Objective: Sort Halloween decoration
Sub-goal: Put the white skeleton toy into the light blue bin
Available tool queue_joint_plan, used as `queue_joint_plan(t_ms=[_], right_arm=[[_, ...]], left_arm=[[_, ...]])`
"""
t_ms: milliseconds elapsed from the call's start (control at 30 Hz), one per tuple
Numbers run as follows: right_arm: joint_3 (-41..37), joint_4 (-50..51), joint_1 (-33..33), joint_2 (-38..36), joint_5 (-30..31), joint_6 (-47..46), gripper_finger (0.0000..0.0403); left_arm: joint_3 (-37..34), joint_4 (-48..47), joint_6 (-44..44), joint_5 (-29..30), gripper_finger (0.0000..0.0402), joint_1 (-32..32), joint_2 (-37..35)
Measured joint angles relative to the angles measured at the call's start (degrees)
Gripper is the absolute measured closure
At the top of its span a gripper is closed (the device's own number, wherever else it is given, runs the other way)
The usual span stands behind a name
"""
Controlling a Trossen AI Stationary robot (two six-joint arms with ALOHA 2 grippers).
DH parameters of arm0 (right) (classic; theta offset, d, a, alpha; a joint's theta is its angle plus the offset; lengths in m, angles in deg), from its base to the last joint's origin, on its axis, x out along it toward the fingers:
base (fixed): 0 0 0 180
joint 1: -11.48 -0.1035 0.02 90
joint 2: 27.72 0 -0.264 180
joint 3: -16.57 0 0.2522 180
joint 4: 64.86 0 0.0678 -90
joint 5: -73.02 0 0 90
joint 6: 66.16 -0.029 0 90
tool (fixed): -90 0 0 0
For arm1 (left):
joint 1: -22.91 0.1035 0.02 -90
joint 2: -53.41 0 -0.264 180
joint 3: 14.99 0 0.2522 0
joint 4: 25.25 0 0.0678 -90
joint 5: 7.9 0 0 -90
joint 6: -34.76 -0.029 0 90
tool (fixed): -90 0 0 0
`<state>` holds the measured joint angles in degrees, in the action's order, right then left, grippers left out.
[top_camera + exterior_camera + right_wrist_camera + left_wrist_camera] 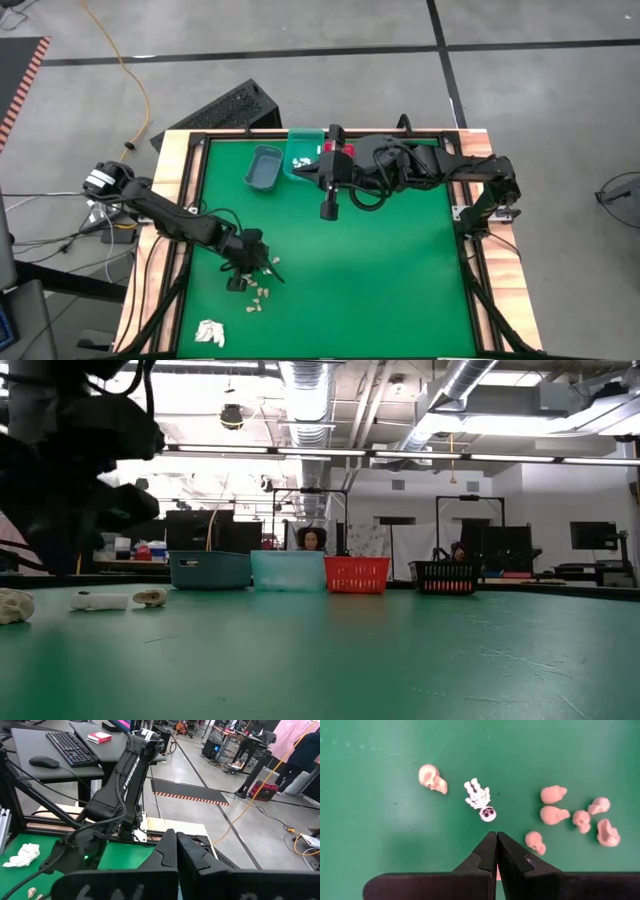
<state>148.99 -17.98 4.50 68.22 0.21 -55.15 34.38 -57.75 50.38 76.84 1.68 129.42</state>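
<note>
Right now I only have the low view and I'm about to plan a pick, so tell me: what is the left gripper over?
Observer: The left gripper is shut, hovering over a small white skeleton.
Operator: Anything else near it?
Observer: Pale beige skulls: one beside the skeleton, six more clustered on its other side.
Operator: Where is the right arm?
Observer: The right gripper is shut, at mid-table near the bins at the far edge, just in front of the teal bin.
</note>
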Motion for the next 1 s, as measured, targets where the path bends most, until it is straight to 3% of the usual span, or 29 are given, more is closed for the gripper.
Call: queue_joint_plan(t_ms=[267, 533, 700, 900, 1000], right_arm=[[0.0, -0.2, 0.4, 0.0, 1.5, 0.0, 0.0388], [0.0, -0.1, 0.3, 0.0, 1.4, -0.9, 0.0388], [0.0, -0.2, 0.2, 0.0, 1.4, -1.6, 0.0388], [0.0, -0.1, -0.1, 0.0, 1.4, -1.5, 0.0388], [0.0, -0.1, -0.3, 0.0, 1.4, -1.5, 0.0388]], left_arm=[[-3.5, 7.3, -0.3, -2.2, 0.0401, 1.2, 1.2], [-3.6, 17.7, -4.3, -10.3, 0.0402, 3.2, 9.8], [-3.1, 21.7, -9.5, -11.1, 0.0401, 7.2, 11.9], [1.3, 21.9, -15.9, 2.8, 0.0401, 12.7, 12.1], [3.7, 20.6, -15.8, 5.5, 0.0401, 15.0, 12.2]])
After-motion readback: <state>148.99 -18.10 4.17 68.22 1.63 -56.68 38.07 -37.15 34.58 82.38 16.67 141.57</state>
